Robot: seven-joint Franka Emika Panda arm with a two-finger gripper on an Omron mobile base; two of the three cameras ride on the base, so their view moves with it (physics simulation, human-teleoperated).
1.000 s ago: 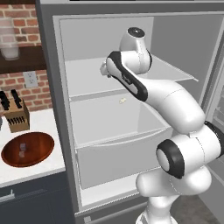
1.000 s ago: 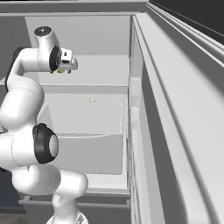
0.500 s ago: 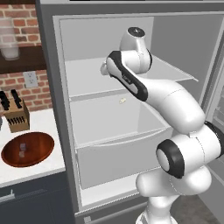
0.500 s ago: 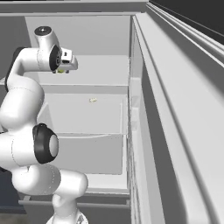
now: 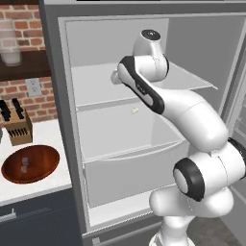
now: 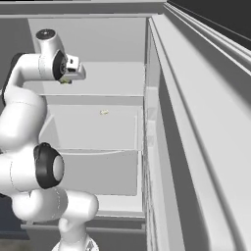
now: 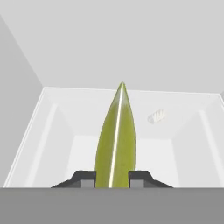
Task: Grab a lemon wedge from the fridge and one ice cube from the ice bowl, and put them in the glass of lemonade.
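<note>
The gripper (image 7: 112, 177) is clamped on the lemon wedge (image 7: 115, 140). A small pale piece (image 7: 156, 116) lies upper right; bowl (image 5: 30, 164) sits lower left.

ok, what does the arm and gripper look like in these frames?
Arm: glossy white rounded links, with black bands and light grey caps at the joints. No cables visible. The gripper sits below a white boxy hand; its two fingertips are small, dark, and blocky in the hand view.

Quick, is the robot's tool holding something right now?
Tool: closed on the lemon wedge, over the fridge shelf.
</note>
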